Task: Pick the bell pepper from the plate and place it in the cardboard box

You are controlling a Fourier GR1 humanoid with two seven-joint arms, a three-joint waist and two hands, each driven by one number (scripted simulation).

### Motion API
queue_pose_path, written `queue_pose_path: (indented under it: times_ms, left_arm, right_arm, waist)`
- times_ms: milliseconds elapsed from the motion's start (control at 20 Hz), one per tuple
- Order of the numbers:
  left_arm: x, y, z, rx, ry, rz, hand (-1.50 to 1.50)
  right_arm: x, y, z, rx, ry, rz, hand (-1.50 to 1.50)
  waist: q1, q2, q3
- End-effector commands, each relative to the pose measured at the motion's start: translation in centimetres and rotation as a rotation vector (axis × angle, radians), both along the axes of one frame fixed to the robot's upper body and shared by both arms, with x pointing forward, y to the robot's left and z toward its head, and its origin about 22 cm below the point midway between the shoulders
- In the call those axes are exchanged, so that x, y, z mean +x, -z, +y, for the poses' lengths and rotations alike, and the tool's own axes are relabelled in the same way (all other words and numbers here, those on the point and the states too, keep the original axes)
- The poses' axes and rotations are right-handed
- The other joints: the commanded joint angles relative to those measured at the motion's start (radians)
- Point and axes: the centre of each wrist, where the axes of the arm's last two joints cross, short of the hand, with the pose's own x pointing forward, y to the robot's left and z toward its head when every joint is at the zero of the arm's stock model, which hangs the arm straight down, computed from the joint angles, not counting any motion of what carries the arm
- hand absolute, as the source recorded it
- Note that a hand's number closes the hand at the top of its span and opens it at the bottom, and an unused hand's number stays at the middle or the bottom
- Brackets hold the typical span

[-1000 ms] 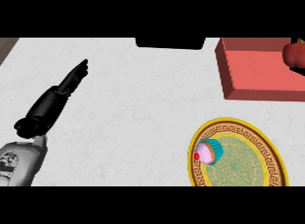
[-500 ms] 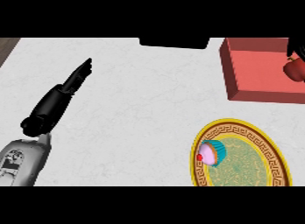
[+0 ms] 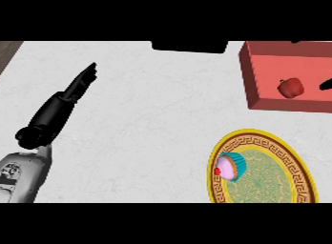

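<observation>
Pale, marble-veined, matt counter top (image 3: 161, 109). Glossy red bell pepper (image 3: 291, 87) in a matt, salmon-coloured cardboard box (image 3: 248, 71) at two o'clock. Glazed-looking plate (image 3: 295, 162) with gold patterned rim at five o'clock. Smooth black left hand (image 3: 78, 86), grey metallic-looking forearm (image 3: 14, 178).

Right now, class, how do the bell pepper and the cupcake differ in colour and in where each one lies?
The bell pepper is plain red; the cupcake has pink icing and a blue wrapper. The bell pepper lies inside the red box; the cupcake lies tipped on the yellow-rimmed plate, near its left edge. Both are small, and no hand touches either.
</observation>
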Motion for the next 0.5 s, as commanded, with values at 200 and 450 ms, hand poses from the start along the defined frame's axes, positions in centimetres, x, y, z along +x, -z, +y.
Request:
queue_pose_path:
  times_ms: [200,450]
  left_arm:
    - [0.1,0.0,0.0,-0.007,-0.016,-0.009,0.0]
    - [-0.5,1.0,-0.6,-0.002,0.005,0.01,0.0]
  right_arm:
    - [0.0,3.4,-1.0,0.726,0.006,0.254,-1.5]
    - [-0.8,0.8,-3.7,0.865,0.129,0.301,-1.5]
  waist:
    - [-0.014,0.0,0.001]
    - [0.008,0.011,0.001]
